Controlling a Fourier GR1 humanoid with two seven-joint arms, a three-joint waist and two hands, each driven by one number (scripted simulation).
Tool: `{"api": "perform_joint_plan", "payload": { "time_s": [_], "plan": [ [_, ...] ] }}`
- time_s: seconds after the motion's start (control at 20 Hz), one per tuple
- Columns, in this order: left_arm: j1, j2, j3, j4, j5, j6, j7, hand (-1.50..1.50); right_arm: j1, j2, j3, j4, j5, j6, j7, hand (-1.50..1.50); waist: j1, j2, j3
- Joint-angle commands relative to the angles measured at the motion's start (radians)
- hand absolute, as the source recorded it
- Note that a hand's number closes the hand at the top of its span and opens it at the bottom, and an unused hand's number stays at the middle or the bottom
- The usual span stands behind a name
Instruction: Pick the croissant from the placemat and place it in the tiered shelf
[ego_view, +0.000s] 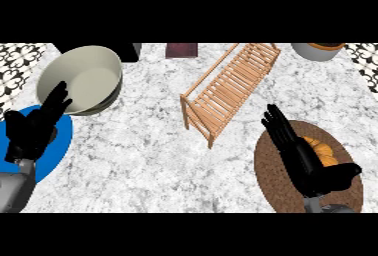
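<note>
An orange-brown croissant (323, 151) lies on a round brown woven placemat (275, 172) at the lower right of the counter. My right hand (304, 160) hovers over the placemat with straight fingers pointing up-left and the thumb spread to the right; it covers the croissant's left part and holds nothing. The wooden slatted tiered shelf (229, 86) stands in the middle of the counter, up and left of that hand. My left hand (33, 131) rests open at the left edge, fingers up.
A large pale bowl (81, 77) sits at the upper left, beside a blue round mat (59, 145) under the left hand. A dark red box (181, 50) and a grey pot (317, 51) stand along the back edge.
</note>
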Motion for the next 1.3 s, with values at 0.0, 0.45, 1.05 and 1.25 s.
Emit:
{"api": "perform_joint_plan", "payload": {
  "time_s": [0.0,0.45,1.05,1.25],
  "plan": [
    [-0.001,-0.075,0.001,-0.045,-0.062,0.071,0.004,0.00,0.014,0.011,-0.023,0.000,0.030,0.024,-0.021,1.50,-0.001,0.006,-0.011],
    [0.105,-0.173,0.034,-0.223,0.011,0.179,-0.024,0.00,-0.119,-0.217,-0.477,0.350,-0.239,0.222,-0.121,-1.50,0.017,0.007,-0.008],
    [0.120,-0.194,0.016,-0.260,-0.033,0.202,0.010,0.00,-0.094,-0.575,-0.367,0.207,-0.043,0.614,-0.081,-1.50,0.000,0.005,-0.014],
    [0.139,-0.208,-0.018,-0.315,-0.053,0.224,0.055,0.00,-0.088,-0.700,-0.343,0.073,0.120,0.580,-0.017,-1.50,-0.001,-0.001,-0.014]
  ]
}}
